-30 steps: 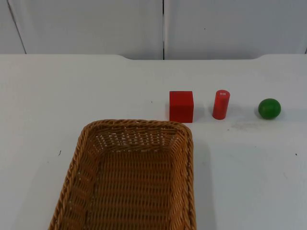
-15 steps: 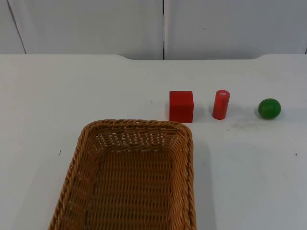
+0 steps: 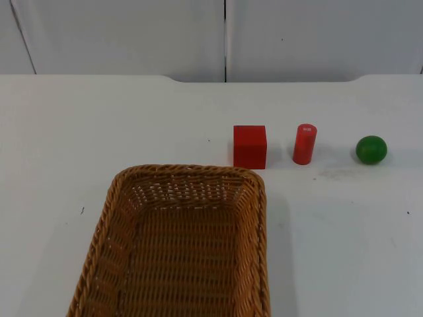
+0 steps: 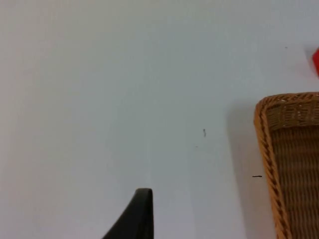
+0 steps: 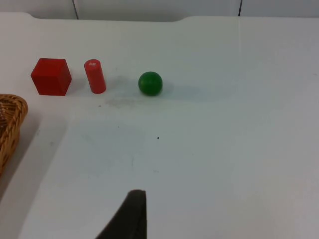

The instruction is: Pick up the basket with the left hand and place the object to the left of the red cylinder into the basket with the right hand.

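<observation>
Nothing has been moved over the last second: the basket (image 3: pixel 178 244) rests on the table (image 3: pixel 79 132), not yet lifted. The red cube (image 3: pixel 250 146), at nine o'clock of the red cylinder (image 3: pixel 305 144), is untouched. Whether either gripper's fingers are apart cannot be told.

No legible text, labels, brands or numbers anywhere. Cylinder (image 3: pixel 305 144): small white mark on its top face, too small to read; could be a sticker or print, cannot tell which. Any pale spot on it from the right wrist view (image 5: pixel 94 75) is equally unreadable. Cube (image 3: pixel 250 146), ball (image 3: pixel 371 150), basket (image 3: pixel 119 198): plain, no markings. Surface (image 3: pixel 79 125): a few tiny dark specks, not characters.
</observation>
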{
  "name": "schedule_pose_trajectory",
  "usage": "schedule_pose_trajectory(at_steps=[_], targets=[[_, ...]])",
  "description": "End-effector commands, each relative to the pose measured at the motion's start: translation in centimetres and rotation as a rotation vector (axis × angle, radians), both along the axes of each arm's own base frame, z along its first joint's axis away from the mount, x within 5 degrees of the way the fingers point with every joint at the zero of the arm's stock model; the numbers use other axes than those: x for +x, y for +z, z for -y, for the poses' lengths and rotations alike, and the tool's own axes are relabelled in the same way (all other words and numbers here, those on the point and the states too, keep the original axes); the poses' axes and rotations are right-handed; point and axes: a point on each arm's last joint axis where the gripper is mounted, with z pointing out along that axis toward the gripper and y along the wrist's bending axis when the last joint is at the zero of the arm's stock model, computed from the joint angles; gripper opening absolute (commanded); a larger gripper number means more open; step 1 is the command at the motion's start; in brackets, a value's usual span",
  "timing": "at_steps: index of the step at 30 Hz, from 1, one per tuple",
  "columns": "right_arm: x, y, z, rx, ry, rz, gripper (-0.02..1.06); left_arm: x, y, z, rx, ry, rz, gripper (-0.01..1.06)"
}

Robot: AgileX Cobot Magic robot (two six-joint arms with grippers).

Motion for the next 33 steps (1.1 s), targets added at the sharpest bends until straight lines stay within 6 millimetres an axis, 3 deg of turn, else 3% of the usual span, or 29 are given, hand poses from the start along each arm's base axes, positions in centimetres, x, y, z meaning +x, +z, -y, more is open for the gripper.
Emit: schedule_pose_trajectory(at_steps=[1, 7, 17, 22, 26, 33], targets=[[0.1, -0.1, 0.0, -0.015, 0.004, 0.010, 1.05, 1.2, 0.1, 0.4, -0.027, -0.052, -0.020, 1.05], [0.0, 0.0, 0.0, -0.015, 0.004, 0.012, 1.05, 4.4, -1.5, 1.0, -0.088, -0.128, -0.148, 1.05], [1.0, 1.1, -0.1, -0.031, 0.013, 0.026, 1.05, 5.5, -2.4, 1.0, -0.085, -0.143, -0.196, 1.05], [3.0, 3.8, -0.3, -0.027, 0.012, 0.075, 1.05, 5.5, -2.4, 1.0, -0.085, -0.143, -0.196, 1.05], [6.1, 6.3, -0.6, -0.032, 0.013, 0.015, 1.05, 5.4, -2.5, 1.0, -0.084, -0.149, -0.213, 1.05], [10.1, 7.7, -0.9, -0.041, 0.015, -0.085, 1.05, 5.4, -2.5, 1.0, -0.086, -0.149, -0.212, 1.05]])
